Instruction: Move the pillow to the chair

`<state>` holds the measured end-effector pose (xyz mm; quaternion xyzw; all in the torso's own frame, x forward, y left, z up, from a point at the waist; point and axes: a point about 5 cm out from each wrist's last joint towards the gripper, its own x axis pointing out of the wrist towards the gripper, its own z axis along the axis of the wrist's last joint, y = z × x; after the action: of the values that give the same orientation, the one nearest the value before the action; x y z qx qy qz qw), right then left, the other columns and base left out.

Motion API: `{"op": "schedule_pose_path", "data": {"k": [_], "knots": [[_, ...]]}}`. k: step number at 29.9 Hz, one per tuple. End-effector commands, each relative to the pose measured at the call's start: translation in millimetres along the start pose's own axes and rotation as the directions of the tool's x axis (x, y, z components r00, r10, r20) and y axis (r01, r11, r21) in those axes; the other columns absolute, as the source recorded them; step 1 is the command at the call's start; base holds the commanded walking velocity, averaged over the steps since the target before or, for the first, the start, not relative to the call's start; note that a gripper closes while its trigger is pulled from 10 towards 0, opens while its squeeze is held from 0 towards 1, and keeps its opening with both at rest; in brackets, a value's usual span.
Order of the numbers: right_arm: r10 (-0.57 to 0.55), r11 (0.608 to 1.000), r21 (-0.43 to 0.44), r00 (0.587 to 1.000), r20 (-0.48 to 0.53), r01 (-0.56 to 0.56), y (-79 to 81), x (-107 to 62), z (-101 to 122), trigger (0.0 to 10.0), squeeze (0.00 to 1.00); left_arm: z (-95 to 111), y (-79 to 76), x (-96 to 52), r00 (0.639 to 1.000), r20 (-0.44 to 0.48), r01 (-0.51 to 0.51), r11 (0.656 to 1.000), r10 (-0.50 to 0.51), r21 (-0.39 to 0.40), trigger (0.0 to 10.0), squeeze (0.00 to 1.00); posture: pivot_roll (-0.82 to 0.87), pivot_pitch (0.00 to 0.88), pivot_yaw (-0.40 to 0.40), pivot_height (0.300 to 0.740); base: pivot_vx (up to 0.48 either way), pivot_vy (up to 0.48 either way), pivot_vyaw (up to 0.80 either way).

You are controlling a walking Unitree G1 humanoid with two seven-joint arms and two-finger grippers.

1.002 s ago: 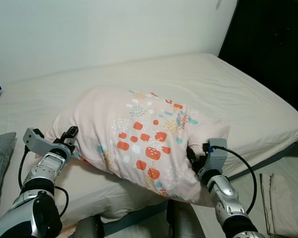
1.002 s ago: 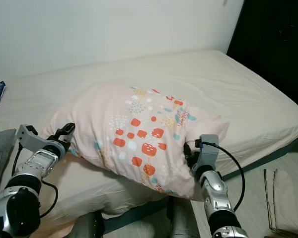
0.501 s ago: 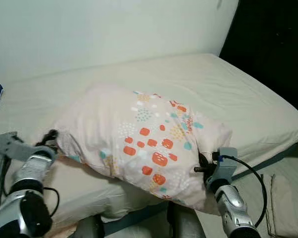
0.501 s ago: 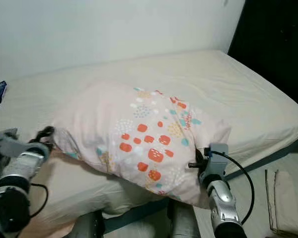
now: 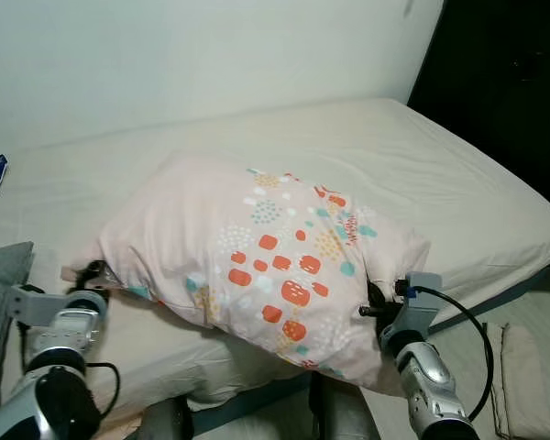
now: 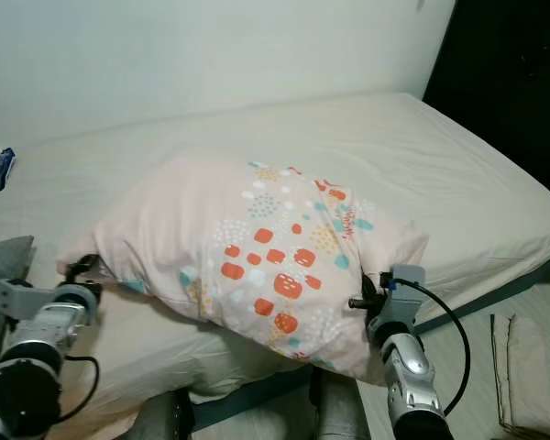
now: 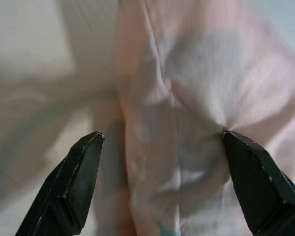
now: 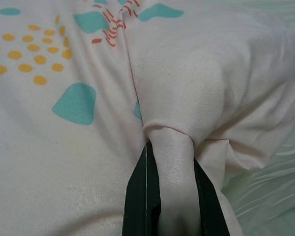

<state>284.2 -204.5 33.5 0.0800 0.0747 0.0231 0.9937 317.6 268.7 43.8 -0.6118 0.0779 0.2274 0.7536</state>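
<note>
Your left tool (image 7: pixel 160 189) stands spread wide at the pillow's (image 5: pixel 257 252) left end, fabric between the fingers but not pinched: close it on a thick fold before any lift. The pillow lies on the bed (image 5: pixel 422 156) near its front edge. Your right tool (image 8: pixel 169 196) is already clamped on a bunched corner; raise both ends together.

Left gripper (image 7: pixel 160 189) slid back — fingers (image 7: pixel 71 184) open (pillow (image 5: pixel 257 257) edge).
</note>
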Motion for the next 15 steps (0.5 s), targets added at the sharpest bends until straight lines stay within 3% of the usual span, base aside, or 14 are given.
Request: {"op": "schedule_pose_path", "data": {"k": [1,5,6,8,11,15], "knots": [[0.026,0.999,0.021,0.999,-0.022,-0.026,7.1,-1.6,-5.9,0.0,0.0,-16.6,-10.7,2.6,0.998,-0.03,0.052,0.997,-0.054,-0.053,10.0,1.0,-0.07,0.086,-0.029,0.581,0.0,0.0,0.0],[0.028,0.999,0.024,0.999,-0.024,-0.027,7.7,-2.8,-7.2,0.0,0.0,-29.6,-22.6,4.5,0.993,-0.04,0.106,0.988,-0.111,-0.112,10.0,1.0,-0.08,0.085,-0.025,0.581,0.0,0.0,0.0],[0.028,0.999,0.026,0.999,-0.024,-0.028,7.9,-3.2,-7.6,0.0,0.0,-33.4,-29.5,5.3,0.989,-0.026,0.138,0.977,-0.144,-0.163,10.0,1.0,-0.08,0.083,-0.022,0.581,0.0,0.0,0.0],[0.028,0.999,0.026,0.999,-0.024,-0.028,7.9,-3.2,-7.6,0.0,0.0,-33.4,-29.5,5.3,0.989,-0.026,0.138,0.977,-0.144,-0.163,10.0,1.0,-0.08,0.083,-0.022,0.581,0.0,0.0,0.0],[0.03,0.999,0.03,0.999,-0.025,-0.029,9.3,-4.0,-8.6,0.0,0.0,-39.2,-43.0,6.4,0.977,0.017,0.211,0.942,-0.214,-0.261,10.0,1.0,-0.08,0.08,-0.016,0.581,0.0,0.0,0.0],[0.03,0.999,0.032,0.999,-0.024,-0.03,10.1,-4.2,-9.0,0.0,0.0,-41.0,-47.2,6.4,0.97,0.033,0.239,0.927,-0.24,-0.291,10.0,1.0,-0.08,0.078,-0.012,0.581,0.0,0.0,0.0]]}}
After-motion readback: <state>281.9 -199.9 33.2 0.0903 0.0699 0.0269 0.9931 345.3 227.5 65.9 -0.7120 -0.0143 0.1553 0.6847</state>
